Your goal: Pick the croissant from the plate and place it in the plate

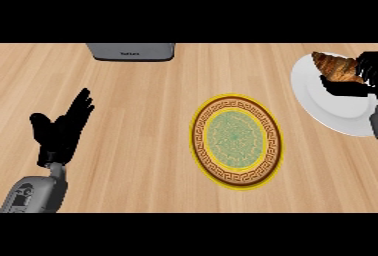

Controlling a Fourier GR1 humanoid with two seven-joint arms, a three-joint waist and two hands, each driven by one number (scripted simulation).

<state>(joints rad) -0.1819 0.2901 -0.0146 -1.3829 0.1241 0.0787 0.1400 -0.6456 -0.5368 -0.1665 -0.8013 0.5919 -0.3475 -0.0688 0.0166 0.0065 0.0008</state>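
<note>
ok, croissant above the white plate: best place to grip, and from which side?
Across its thick middle, from above. The croissant is held up above the white plate, narrow end toward the far left. The right hand already has fingers curled around its right part.

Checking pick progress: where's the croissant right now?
In the head view's upper right, the croissant is held up above the white plate, with the right hand curled around it.

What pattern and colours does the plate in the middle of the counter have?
Head view: the middle plate has a yellow rim, a brown key-pattern band and a pale green centre.
</note>
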